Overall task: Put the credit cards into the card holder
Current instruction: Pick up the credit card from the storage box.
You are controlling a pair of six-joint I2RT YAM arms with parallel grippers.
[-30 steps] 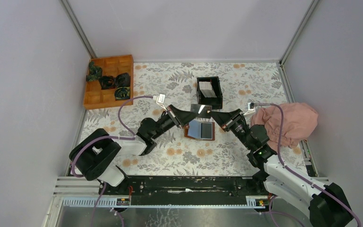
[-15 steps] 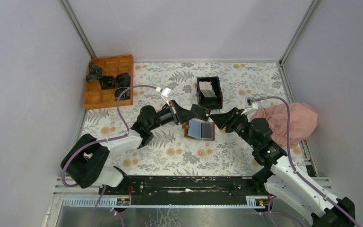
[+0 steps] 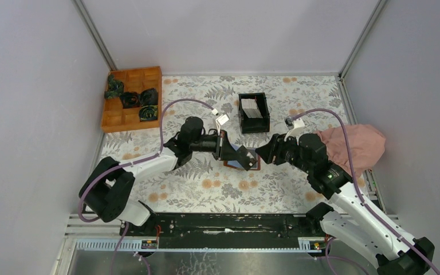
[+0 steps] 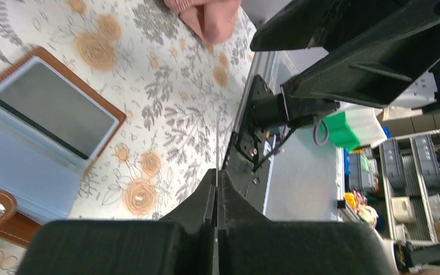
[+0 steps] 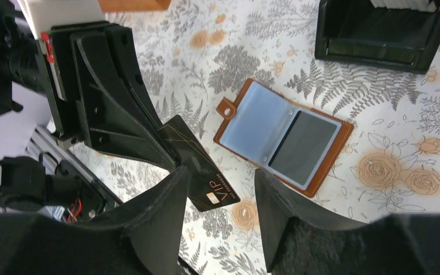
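Observation:
The card holder lies open on the floral mat, brown outside, with clear pale-blue sleeves and a dark card in one pocket; it also shows as the holder and, partly covered, as the holder. My left gripper is shut on a black credit card marked VIP, held edge-on in the left wrist view as a thin card edge well above the mat beside the holder. My right gripper is open, its jaws either side of that card's free corner without touching it. More credit cards stand in the black box.
The black box stands just behind the holder. An orange wooden tray with dark bundles is at the back left. A pink cloth lies at the right, under the right arm's cable. Grey walls enclose the mat.
The right gripper has opened and let go of the black card. The left gripper has closed on it and swung it forward and down over the holder.

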